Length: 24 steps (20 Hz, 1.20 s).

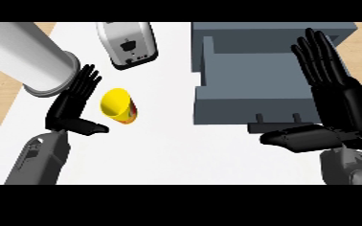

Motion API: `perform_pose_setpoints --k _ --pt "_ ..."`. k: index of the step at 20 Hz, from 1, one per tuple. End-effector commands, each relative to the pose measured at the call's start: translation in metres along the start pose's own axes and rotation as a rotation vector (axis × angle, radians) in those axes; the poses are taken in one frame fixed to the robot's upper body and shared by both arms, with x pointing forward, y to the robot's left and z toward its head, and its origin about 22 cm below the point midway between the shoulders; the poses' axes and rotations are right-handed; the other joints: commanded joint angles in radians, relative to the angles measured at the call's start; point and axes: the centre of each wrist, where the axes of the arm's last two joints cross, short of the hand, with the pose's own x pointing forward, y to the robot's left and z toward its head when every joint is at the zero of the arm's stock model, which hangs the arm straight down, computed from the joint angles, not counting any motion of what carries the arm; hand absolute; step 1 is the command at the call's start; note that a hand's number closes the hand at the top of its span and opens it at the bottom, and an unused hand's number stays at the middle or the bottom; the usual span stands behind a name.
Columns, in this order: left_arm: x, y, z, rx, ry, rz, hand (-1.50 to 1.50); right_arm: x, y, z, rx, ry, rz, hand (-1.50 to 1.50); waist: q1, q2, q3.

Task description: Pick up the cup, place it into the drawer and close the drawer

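The small yellow plastic cup stands upright on the white countertop, mouth up, just beside the black left hand, whose fingers are straight and spread with nothing in them; it looks light, stiff and smooth, so a wrap around its mid-body seems safest. The open grey drawer sits at two o'clock of the cup, the black right hand released beside it; a grey cylinder and a silver toaster-like appliance crowd ten to twelve o'clock.
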Motion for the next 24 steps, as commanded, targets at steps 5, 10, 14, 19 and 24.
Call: perform_pose_setpoints --k 5,10,14,19,24 --pt "-0.037 0.019 0.01 0.013 0.048 -0.014 -1.5 0.015 0.013 -0.004 0.009 0.002 -0.005 -1.5 -0.005 0.0 0.0" --pt "-0.057 0.016 0.016 0.053 0.034 -0.049 -1.5 0.018 -0.015 -0.012 0.001 -0.021 0.001 -1.5 -0.02 0.008 -0.002" --pt "-0.066 0.019 0.031 0.049 0.029 -0.037 -1.5 0.016 -0.009 0.002 0.004 -0.012 -0.014 -1.5 -0.025 0.007 -0.002" --pt "-0.074 0.018 0.041 0.054 0.006 -0.011 -1.5 0.014 -0.007 -0.015 0.034 -0.003 0.0 -1.5 -0.027 0.012 -0.004" --pt "-0.075 0.006 0.03 0.056 -0.034 -0.025 -1.5 0.028 0.006 -0.011 0.023 -0.021 -0.006 -1.5 -0.032 0.011 -0.004"
